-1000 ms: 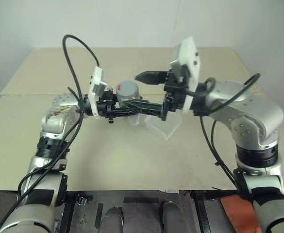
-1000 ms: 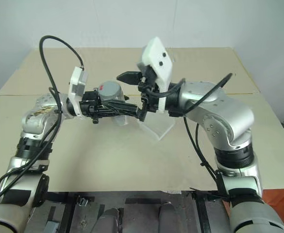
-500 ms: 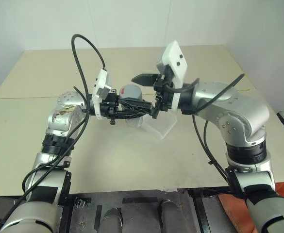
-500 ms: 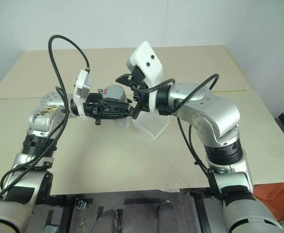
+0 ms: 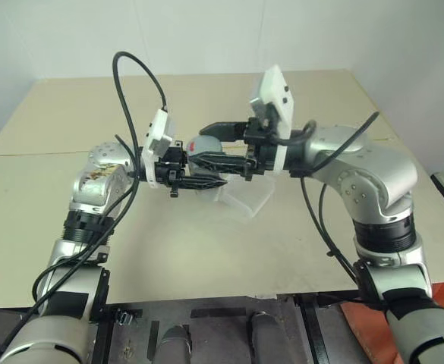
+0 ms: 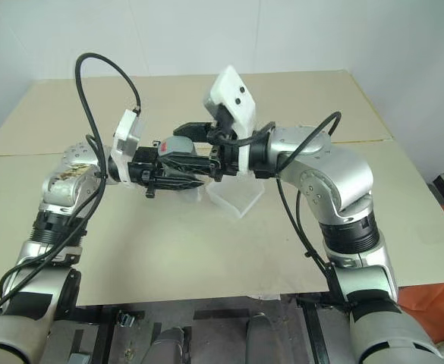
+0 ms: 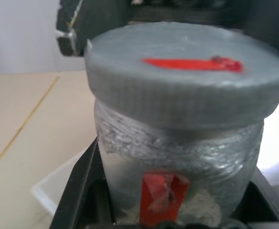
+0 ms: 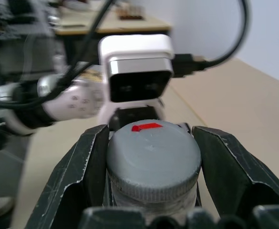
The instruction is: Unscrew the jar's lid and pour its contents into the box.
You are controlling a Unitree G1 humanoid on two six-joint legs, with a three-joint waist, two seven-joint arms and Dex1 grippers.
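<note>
At frame centre, the right gripper [image 8: 151, 179] has just been clamped onto the lid [image 8: 152, 160]; the jar [image 7: 177, 157] is gripped by the left gripper [image 5: 199, 176], so unscrewing can begin.

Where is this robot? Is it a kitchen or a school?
Probably neither: it looks like a robot lab or test room. There is a plain beige table against bare white walls, with just a jar and a clear box for practice, and another desk behind.
</note>
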